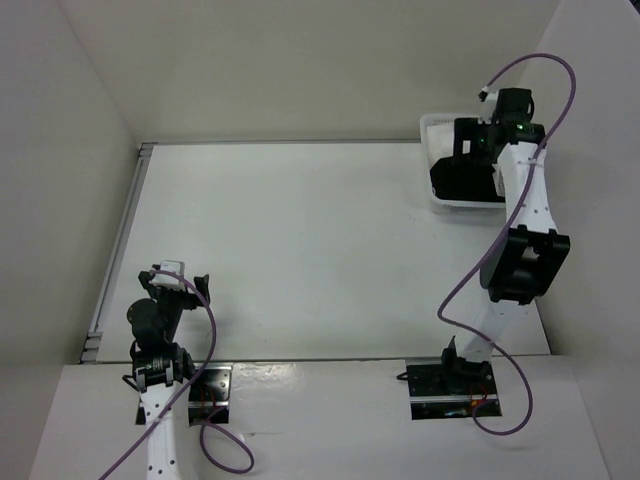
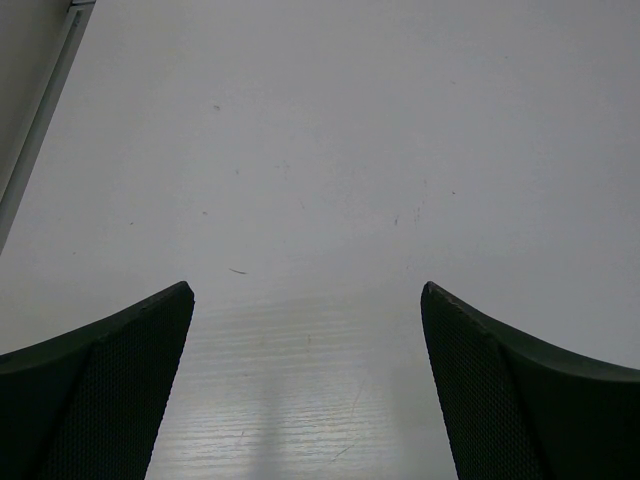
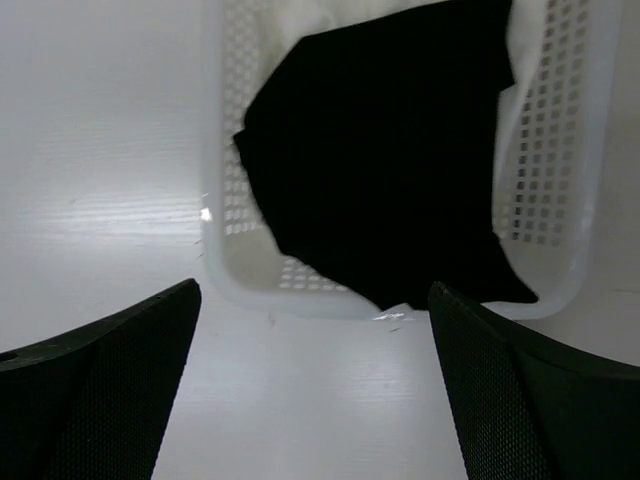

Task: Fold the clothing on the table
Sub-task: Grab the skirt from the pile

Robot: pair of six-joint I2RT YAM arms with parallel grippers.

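Looking across the white surface (image 1: 300, 250), I saw the clothing (image 3: 390, 150) was not spread on it: the black piece lay bunched in the white mesh basket (image 3: 215, 150) at the far right, one corner reaching the basket's near rim. I judged it soft, light and limp, likely to sag and drape when lifted, so that near corner or a free edge seemed the best place to pinch. My right jaws hung above the basket, spread wide and grasping nothing. My left jaws, equally spread and empty, hovered low over the surface near the left rail (image 2: 40, 120). The fabric's layering, its full outline, and how much white cloth (image 3: 300, 20) lay beneath it I could not make out.
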